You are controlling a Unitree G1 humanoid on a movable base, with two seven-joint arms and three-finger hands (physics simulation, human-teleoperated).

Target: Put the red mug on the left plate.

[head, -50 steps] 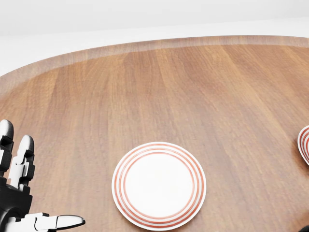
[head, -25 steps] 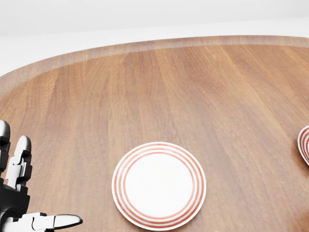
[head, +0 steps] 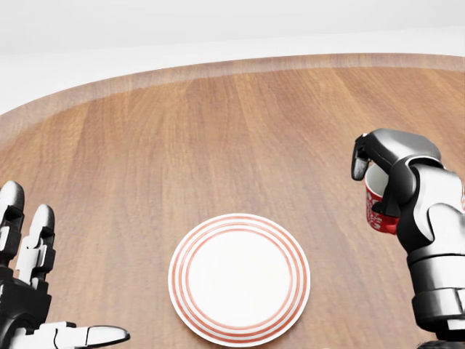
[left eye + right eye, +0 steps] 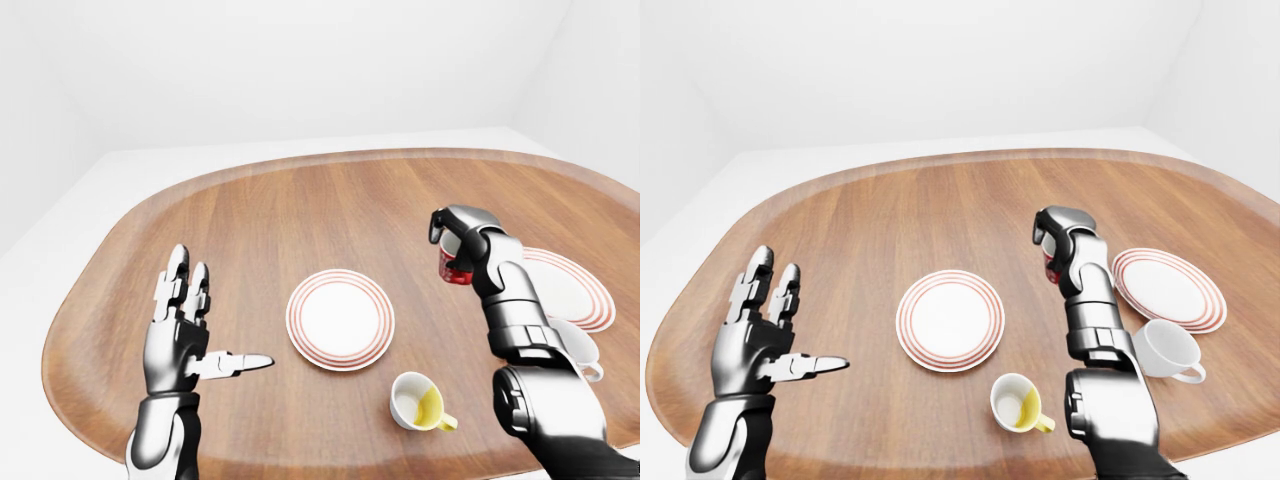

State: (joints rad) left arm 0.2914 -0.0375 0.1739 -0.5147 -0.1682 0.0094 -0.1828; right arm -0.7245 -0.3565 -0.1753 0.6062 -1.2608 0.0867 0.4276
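Red mug [image 3: 379, 211] hangs above the surface [image 3: 218, 131], clamped in the right hand [image 3: 396, 171] fingers, between the two plates, lifted to clear the left plate [image 3: 240, 279] rim; left hand [image 4: 180, 335] idles near the left edge, fingers apart

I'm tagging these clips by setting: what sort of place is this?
Probably a bare simulated dining setup: a rounded wooden table in a plain white room, laid with striped plates and mugs.

Matte white segmented arms, black joints, black-tipped multi-fingered left hand [image 4: 183, 335].
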